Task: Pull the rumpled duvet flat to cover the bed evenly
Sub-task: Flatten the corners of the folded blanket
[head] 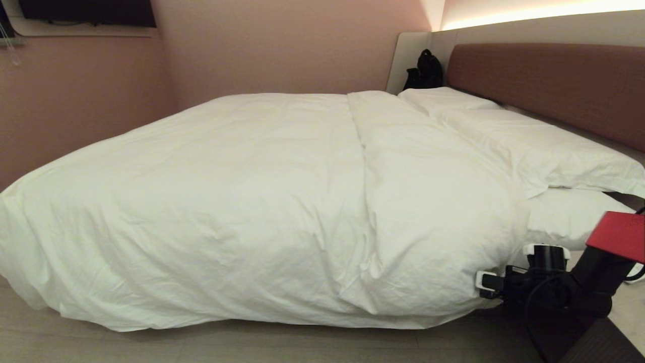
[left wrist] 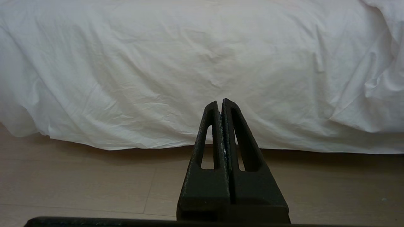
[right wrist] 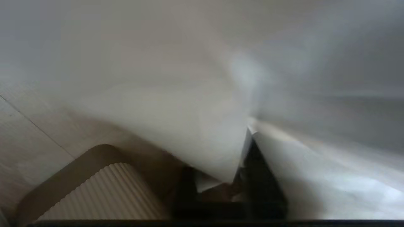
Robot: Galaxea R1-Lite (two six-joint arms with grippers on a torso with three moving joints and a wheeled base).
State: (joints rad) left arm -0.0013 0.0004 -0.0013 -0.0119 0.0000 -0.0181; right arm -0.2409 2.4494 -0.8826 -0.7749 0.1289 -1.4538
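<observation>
- Duvet [head: 262, 201], thick, puffy, plain white, lies spread over the wide low bed [head: 564, 217], its near side hanging down to the pale wood floor [head: 252, 345].
- Right gripper [right wrist: 244, 151] is at the duvet's lower corner nearest the white rectangular pillows [head: 544, 146], clenched on a fold of the fabric.
- Left gripper [left wrist: 220, 102] hangs above the floor facing the duvet's side, black fingers [left wrist: 233, 138] pressed together, holding nothing.

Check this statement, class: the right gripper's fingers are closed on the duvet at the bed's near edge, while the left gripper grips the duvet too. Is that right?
Not quite. The left gripper grips nothing: in the left wrist view its fingers are shut on themselves, short of the duvet. The rest holds: the right gripper pinches the duvet at the bed's near edge.
</observation>
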